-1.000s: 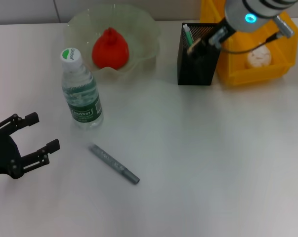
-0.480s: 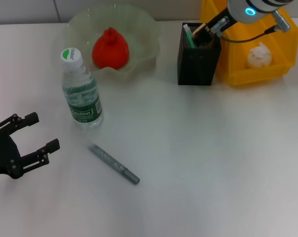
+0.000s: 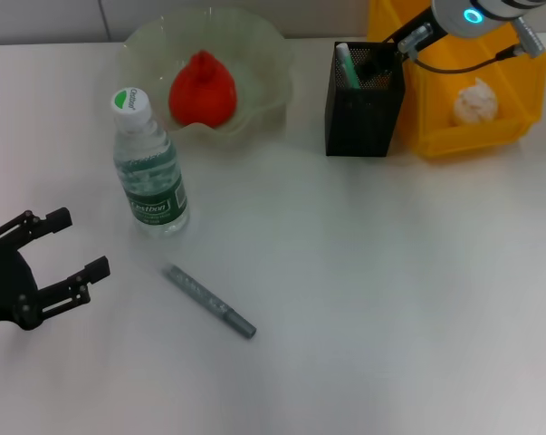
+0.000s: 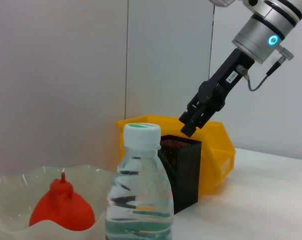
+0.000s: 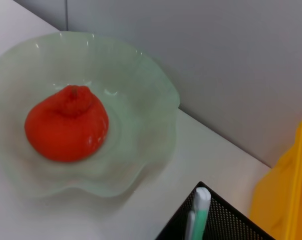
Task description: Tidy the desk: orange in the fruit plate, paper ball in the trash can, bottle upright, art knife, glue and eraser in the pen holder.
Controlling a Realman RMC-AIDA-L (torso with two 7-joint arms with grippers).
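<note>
Right hand [image 3: 401, 47] above black pen holder [image 3: 363, 101], fingers' state impossible to tell. Left hand [image 3: 69, 245] wide open, empty, low over tabletop [image 3: 363, 290] near upright bottle [image 3: 148, 168].

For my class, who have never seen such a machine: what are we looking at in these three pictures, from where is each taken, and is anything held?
A two-armed robot is tidying a white desk. One picture looks down from its head; the others come from cameras on each wrist.

On the desk:
- red-orange fruit in a pale-green wavy bowl
- upright clear water bottle
- grey pen-shaped tool lying flat
- black mesh cup
- yellow bin containing a white paper wad

The left gripper rests open, holding nothing. The right gripper hangs above the cup.
</note>
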